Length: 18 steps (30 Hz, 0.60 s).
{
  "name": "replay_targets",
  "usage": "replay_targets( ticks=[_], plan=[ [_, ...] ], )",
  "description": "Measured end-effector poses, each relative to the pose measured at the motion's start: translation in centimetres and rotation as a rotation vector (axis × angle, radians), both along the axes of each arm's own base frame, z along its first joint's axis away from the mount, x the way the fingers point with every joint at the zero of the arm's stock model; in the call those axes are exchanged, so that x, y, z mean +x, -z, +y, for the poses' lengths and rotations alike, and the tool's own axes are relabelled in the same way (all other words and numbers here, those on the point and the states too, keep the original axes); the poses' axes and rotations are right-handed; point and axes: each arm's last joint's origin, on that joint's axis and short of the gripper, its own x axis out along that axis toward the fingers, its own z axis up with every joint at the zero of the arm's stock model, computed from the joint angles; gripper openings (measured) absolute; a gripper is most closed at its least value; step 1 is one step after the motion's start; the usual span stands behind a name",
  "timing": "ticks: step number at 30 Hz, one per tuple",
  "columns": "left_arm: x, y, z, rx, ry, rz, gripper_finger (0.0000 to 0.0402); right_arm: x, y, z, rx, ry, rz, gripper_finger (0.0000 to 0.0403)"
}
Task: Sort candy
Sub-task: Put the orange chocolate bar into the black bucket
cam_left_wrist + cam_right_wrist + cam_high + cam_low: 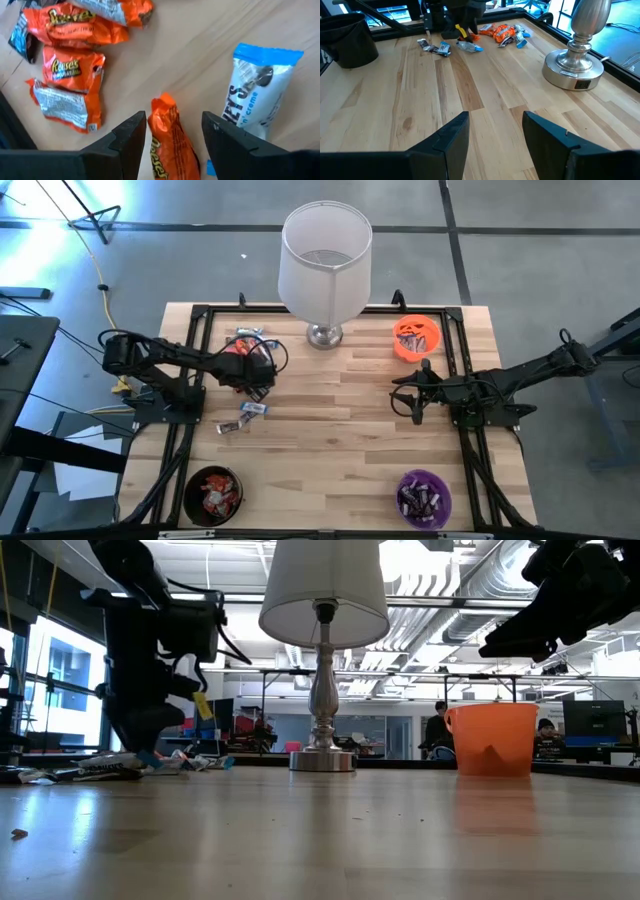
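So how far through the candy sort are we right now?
Partly done: the black bowl, purple bowl and orange bowl each hold candy. In hand: the left gripper, open, straddles an orange candy on the table without gripping it. Left: the loose candy pile near the lamp. The right gripper waits, open and empty.

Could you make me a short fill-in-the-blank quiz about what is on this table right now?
1. The left gripper stands open around a candy bar whose wrapper is ____.
2. The table lamp stands between the loose candy pile and the ____ bowl.
3. The right gripper is open and holds ____.

Missing words: orange; orange; nothing
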Motion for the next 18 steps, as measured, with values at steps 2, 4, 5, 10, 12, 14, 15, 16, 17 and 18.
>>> replay_targets(
  ticks=[2, 4, 5, 10, 12, 14, 15, 16, 17, 18],
  plan=[
    [-0.16, -0.01, -0.02, -0.001, -0.012, 0.012, 0.0181, 0.00, 0.00, 0.00, 0.000, 0.000, 0.000, 0.0180],
    [-0.29, -0.01, -0.04, -0.002, -0.016, 0.024, 0.0181, 0.00, 0.00, 0.00, 0.000, 0.000, 0.000, 0.0180],
    [-0.35, -0.01, -0.05, -0.003, -0.024, 0.027, 0.0181, 0.00, 0.00, 0.00, 0.000, 0.000, 0.000, 0.0180],
    [-0.63, 0.03, -0.23, -0.055, -0.062, 0.037, 0.0181, 0.00, 0.00, 0.00, 0.000, 0.000, 0.000, 0.0180],
    [-0.62, 0.05, -0.27, -0.072, -0.064, 0.034, 0.0181, 0.00, 0.00, 0.00, 0.000, 0.000, 0.000, 0.0180],
    [-0.62, 0.06, -0.30, -0.081, -0.065, 0.033, 0.0180, 0.00, 0.00, 0.00, 0.000, 0.001, 0.000, 0.0180],
    [-0.61, 0.06, -0.31, -0.082, -0.064, 0.033, 0.0177, 0.00, 0.00, 0.00, 0.000, 0.000, 0.000, 0.0180],
    [-0.61, 0.06, -0.32, -0.082, -0.064, 0.033, 0.0173, 0.00, 0.00, 0.00, 0.000, 0.000, 0.000, 0.0180],
    [-0.61, 0.06, -0.31, -0.082, -0.064, 0.033, 0.0167, 0.00, 0.00, 0.00, 0.000, 0.001, 0.000, 0.0180],
    [-0.61, 0.06, -0.31, -0.082, -0.064, 0.033, 0.0159, 0.00, 0.00, 0.00, 0.000, 0.000, 0.000, 0.0180]
  ],
)
